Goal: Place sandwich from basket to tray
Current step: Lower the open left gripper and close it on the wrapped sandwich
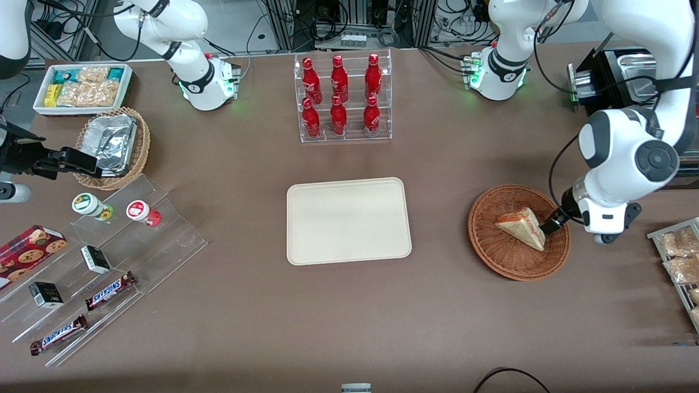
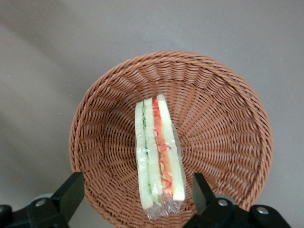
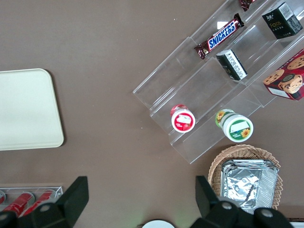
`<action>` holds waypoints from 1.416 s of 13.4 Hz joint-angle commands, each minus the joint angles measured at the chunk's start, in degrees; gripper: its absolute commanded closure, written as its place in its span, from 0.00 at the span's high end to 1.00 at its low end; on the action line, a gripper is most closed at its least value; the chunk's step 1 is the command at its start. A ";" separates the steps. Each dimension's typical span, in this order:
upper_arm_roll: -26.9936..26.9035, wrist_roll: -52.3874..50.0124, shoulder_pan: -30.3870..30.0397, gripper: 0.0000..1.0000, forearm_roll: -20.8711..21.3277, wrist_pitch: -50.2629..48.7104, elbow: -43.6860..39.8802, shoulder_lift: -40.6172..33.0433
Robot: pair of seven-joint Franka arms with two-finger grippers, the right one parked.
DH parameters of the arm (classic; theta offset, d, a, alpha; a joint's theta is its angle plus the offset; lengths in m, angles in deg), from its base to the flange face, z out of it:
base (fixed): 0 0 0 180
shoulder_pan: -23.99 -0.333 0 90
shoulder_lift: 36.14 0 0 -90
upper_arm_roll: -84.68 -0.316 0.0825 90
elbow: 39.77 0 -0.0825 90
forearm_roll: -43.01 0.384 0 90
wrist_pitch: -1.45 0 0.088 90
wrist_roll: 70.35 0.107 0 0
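The sandwich (image 1: 522,225) (image 2: 158,156), a clear-wrapped wedge with red, orange and green layers on its cut edge, lies in the round reddish-brown basket (image 1: 491,248) (image 2: 223,123) toward the working arm's end of the table. My gripper (image 1: 548,224) (image 2: 137,190) hangs well above the basket, open, with its black fingers (image 2: 71,192) wide apart on either side of the sandwich's near end and not touching it. The cream tray (image 1: 348,220) (image 3: 26,110) lies flat at the table's middle with nothing on it.
A clear rack of red bottles (image 1: 342,98) stands farther from the camera than the tray. A wire rack of snack bags (image 1: 679,261) sits beside the basket at the table's edge. Toward the parked arm's end are acrylic steps with candy bars (image 1: 109,291) and a tan basket with foil container (image 1: 113,143).
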 commanded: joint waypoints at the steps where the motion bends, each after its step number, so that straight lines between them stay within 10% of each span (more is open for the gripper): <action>1: 0.10 -5.77 0.02 1.00 0.71 3.51 3.96 -2.33; 16: 3.80 -14.30 0.73 1.00 -0.26 8.96 3.87 5.13; 19: 3.80 -14.48 0.73 0.74 -0.34 10.19 3.96 6.37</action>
